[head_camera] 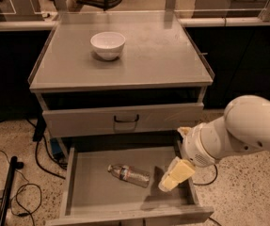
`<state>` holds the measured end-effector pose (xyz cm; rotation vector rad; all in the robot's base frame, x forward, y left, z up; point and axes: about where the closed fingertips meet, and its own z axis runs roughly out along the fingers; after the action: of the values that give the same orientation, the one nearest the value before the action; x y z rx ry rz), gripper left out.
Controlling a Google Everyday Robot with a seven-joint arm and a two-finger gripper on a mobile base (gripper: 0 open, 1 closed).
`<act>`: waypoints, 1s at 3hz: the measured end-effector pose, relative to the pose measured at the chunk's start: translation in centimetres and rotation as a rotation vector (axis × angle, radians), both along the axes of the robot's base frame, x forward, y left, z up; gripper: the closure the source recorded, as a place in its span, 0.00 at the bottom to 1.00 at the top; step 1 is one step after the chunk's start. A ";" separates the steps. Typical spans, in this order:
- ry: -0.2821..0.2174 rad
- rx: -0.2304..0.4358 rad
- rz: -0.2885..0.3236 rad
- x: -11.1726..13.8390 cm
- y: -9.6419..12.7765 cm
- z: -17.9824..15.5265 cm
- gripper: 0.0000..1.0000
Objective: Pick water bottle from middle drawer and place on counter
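Note:
The water bottle (129, 174), clear with a reddish label band, lies on its side on the floor of the open middle drawer (97, 197). My gripper (173, 178), with pale yellow fingers, hangs over the drawer's right part, just right of the bottle and apart from it. It holds nothing. The counter (158, 55) is the grey top of the cabinet above.
A white bowl (107, 44) stands on the counter at the back left. A closed drawer front with a dark loop handle (126, 119) sits above the open drawer. Cables and a black stand (7, 187) lie on the floor at the left. A long bench runs behind.

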<state>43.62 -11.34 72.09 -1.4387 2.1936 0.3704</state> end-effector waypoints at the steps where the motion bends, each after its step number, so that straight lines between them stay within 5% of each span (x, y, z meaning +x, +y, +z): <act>1: 0.027 0.035 -0.001 0.6 0.7 -4.7 0.00; 3: 0.021 0.128 0.069 1.4 2.7 -12.5 0.00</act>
<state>45.03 -8.62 59.63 -1.4485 2.0999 0.5425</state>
